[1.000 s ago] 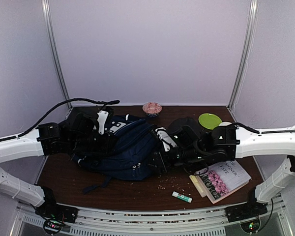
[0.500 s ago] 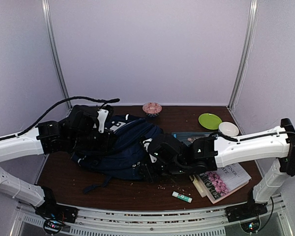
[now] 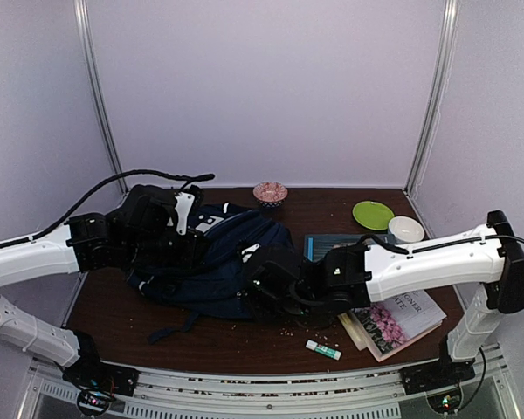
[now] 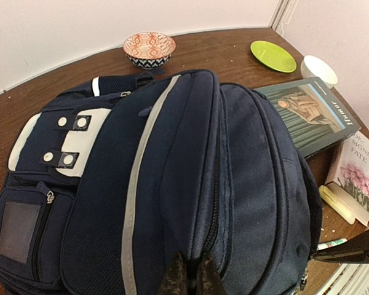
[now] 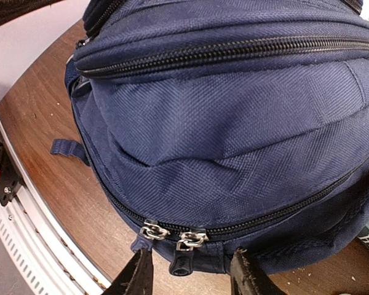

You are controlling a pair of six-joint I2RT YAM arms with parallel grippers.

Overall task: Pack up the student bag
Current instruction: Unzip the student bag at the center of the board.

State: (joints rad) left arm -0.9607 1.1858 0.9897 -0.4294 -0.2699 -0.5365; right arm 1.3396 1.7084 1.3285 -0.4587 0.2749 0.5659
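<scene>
- Student bag (image 3: 214,262): one, lying on the table (image 3: 113,319), left of centre.
- Left jaws: pressed together, pinching its fabric.
- Right jaws: spread, at two zipper pulls (image 5: 154,232).
- Two books (image 3: 393,319), two bowls (image 3: 270,192), one green plate (image 3: 373,214), one glue stick (image 3: 323,350).

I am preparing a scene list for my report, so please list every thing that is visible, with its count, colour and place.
student bag: 1, navy blue with white patches, middle of the table
patterned bowl: 1, orange and white, behind the bag
plate: 1, green, far right
small bowl: 1, white, beside the plate
dark book: 1, dark teal, right of the bag
flowered book: 1, white with pink flowers, near right
glue stick: 1, white and green, near edge
table: 1, brown wood
left gripper: 1, black, shut on the bag's fabric
right gripper: 1, black, open, facing the bag's side
</scene>
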